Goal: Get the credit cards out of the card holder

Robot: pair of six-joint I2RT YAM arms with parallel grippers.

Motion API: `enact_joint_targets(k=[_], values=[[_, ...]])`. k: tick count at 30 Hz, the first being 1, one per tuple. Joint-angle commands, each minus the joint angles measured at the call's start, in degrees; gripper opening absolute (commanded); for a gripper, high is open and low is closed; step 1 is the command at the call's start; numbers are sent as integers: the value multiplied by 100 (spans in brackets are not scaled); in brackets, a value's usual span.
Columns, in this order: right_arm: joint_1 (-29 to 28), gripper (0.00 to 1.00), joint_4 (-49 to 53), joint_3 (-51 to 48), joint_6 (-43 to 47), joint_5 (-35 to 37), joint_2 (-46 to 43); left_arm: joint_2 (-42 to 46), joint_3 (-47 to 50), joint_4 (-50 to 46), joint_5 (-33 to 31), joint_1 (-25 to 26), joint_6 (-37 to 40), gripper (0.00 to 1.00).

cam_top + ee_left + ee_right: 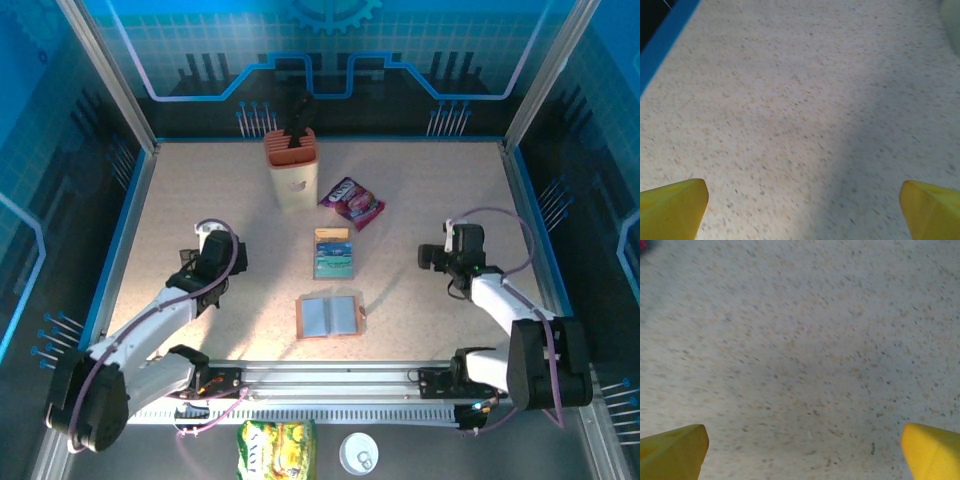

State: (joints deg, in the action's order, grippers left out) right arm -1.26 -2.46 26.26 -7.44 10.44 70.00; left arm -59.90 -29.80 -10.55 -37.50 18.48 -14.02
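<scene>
Credit cards point(333, 253) near open card holder point(329, 317); left gripper point(802, 210), right gripper point(802, 452) spread, empty.

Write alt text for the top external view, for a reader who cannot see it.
An open card holder lies front-centre on the table, with a stack of credit cards just beyond it. The left gripper and right gripper flank them, touching neither; a purple snack packet lies farther back.

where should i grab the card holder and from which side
The card holder lies open and flat, so probably pinch its thin right edge, coming down from above with the right gripper, which sits on that side.
</scene>
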Motion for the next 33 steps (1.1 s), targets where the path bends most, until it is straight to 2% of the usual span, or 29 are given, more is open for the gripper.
enact_joint_targets(k=[1,6,11,13,16,20,25,27,32,33], values=[[143,100,-1853,-107,271,185,158,-471,205,1422,-392,-187,616,99],[143,100,-3229,-274,112,-151,604,-1110,481,2810,-62,-385,982,99],[136,100,-4108,-323,141,-237,1102,-1269,752,4005,617,-788,1171,99],[120,100,-3974,-214,178,-252,1196,-1326,818,4337,929,-980,1190,99],[13,100,-4125,-227,397,-442,1301,-1469,715,4341,1158,-1238,1135,99],[-90,100,-5708,-744,593,-579,1878,-1687,804,5027,1614,-1472,1139,99],[-147,100,-5413,-664,692,-635,1781,-2190,999,6090,2011,-1600,1216,99],[-164,100,-5276,-586,632,-444,1798,-2410,1008,6325,2140,-1602,1265,99],[-205,100,-5121,-500,569,-159,1800,-2942,909,6649,2365,-1593,1393,99],[-208,100,-5129,-504,572,-149,1808,-2885,855,6453,2366,-1585,1364,99]])
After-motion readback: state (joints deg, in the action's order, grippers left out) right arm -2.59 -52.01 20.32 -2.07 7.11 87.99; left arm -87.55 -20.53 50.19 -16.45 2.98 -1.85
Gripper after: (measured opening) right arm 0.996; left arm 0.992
